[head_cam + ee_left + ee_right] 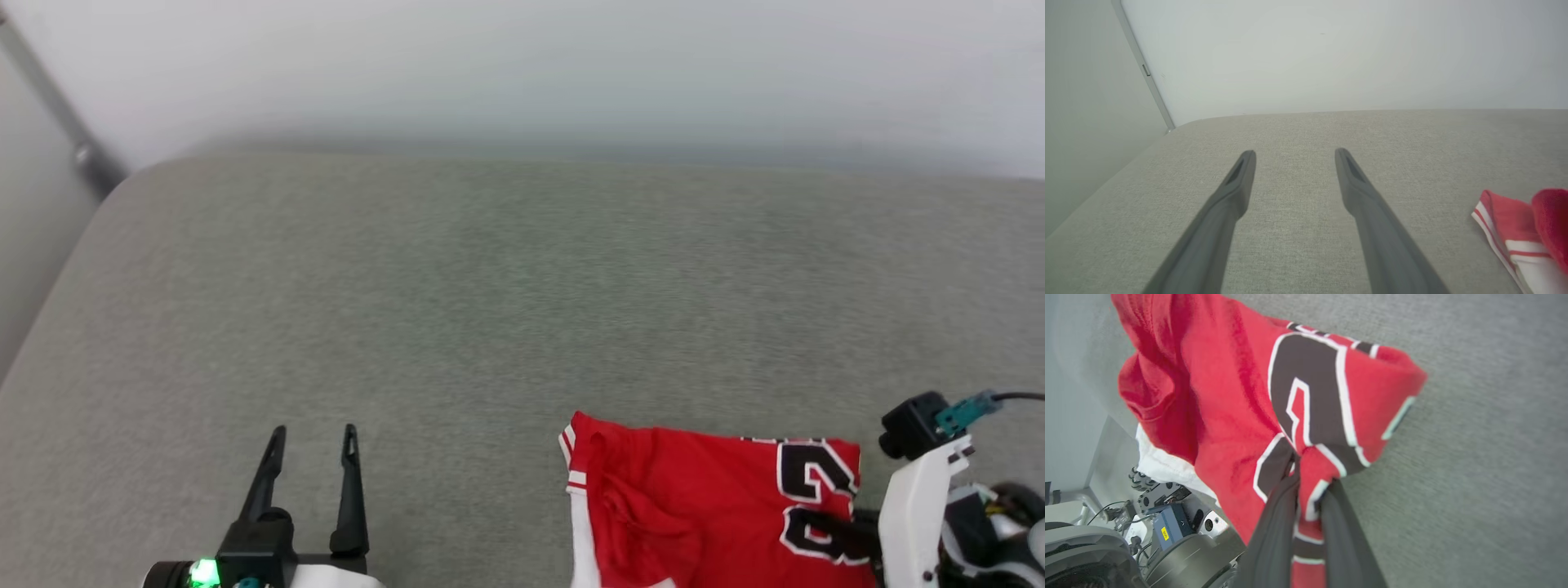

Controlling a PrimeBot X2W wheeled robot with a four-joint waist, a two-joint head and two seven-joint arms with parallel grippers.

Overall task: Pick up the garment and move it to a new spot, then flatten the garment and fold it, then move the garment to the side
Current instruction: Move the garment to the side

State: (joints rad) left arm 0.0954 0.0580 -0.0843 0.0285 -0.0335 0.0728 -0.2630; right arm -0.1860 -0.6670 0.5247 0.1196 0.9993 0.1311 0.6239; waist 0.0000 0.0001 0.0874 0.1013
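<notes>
The garment [678,498] is a red T-shirt with a large black, white-edged number and white-and-red stripe trim. It lies bunched at the near right of the grey fabric surface [490,286]. My right gripper [837,529] reaches in from the right and is shut on the garment's numbered part. In the right wrist view its fingers [1312,473] pinch a fold of the red cloth [1220,388]. My left gripper [314,433] stands open at the near left, well apart from the garment. Between its fingers [1295,153] is bare surface, with the striped sleeve edge [1506,220] off to the right.
A pale wall rises behind the surface, with a grey metal rail [57,106] slanting at the upper left. The surface rounds off at its left edge [49,310]. The robot's base and cabling [1167,539] sit beside the near edge.
</notes>
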